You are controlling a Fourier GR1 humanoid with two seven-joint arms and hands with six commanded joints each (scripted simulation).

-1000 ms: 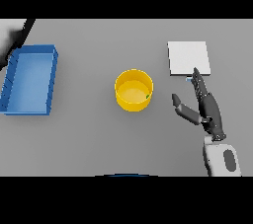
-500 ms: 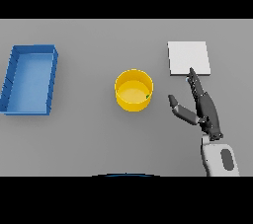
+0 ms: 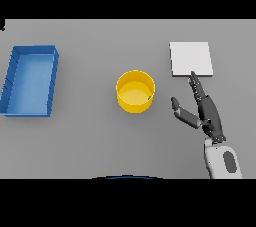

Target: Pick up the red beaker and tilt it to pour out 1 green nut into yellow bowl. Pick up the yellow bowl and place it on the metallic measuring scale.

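Note:
The yellow bowl (image 3: 135,91) stands upright near the middle of the table, with a small green nut (image 3: 149,97) inside by its right wall. The metallic measuring scale (image 3: 190,59) is a flat pale square plate at the back right. My right hand (image 3: 206,112) is open to the right of the bowl, a short gap away, fingers straight and pointing toward the scale's front edge, thumb spread toward the bowl. No red beaker shows. My left hand is mostly out of the picture.
A blue rectangular tray (image 3: 30,81) lies at the far left of the table, nothing visible in it.
The left arm seen at the upper left corner a second ago has mostly left the view. My right hand has shifted slightly left, toward the bowl.

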